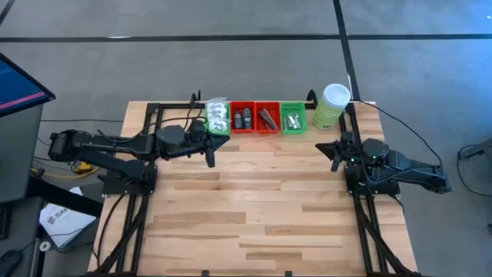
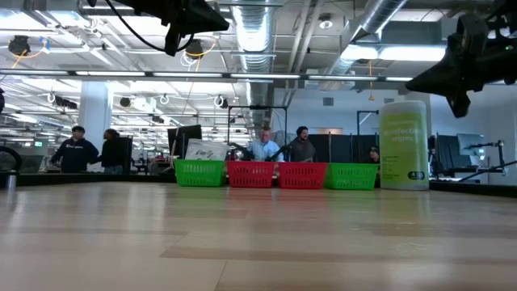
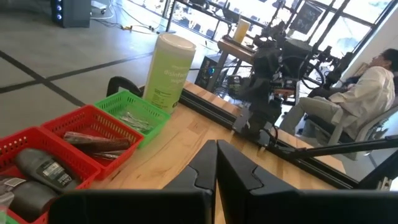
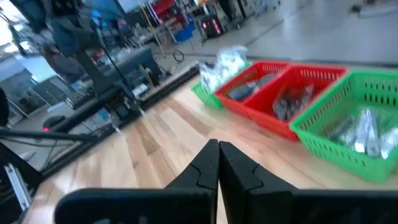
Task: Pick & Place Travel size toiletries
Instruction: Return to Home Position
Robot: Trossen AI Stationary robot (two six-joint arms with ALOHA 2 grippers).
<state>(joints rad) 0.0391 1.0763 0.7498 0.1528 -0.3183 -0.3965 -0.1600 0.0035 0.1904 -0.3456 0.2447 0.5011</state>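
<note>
Well, hard to make out: pieces heap together; I can't count them.
Baskets: four in a row: left green basket (image 1: 219, 134), two red baskets (image 1: 244, 130), right green basket (image 1: 294, 131).
Toiletries: white packets (image 1: 217, 114) in left green basket, black ovals (image 1: 242, 119) and dark bars (image 1: 268, 117) in red baskets, silvery tubes (image 1: 291, 121) in right green basket.
My fingers: left fingers (image 3: 202, 168) and right fingers (image 4: 205, 165) clenched, empty, apart from the row.
</note>
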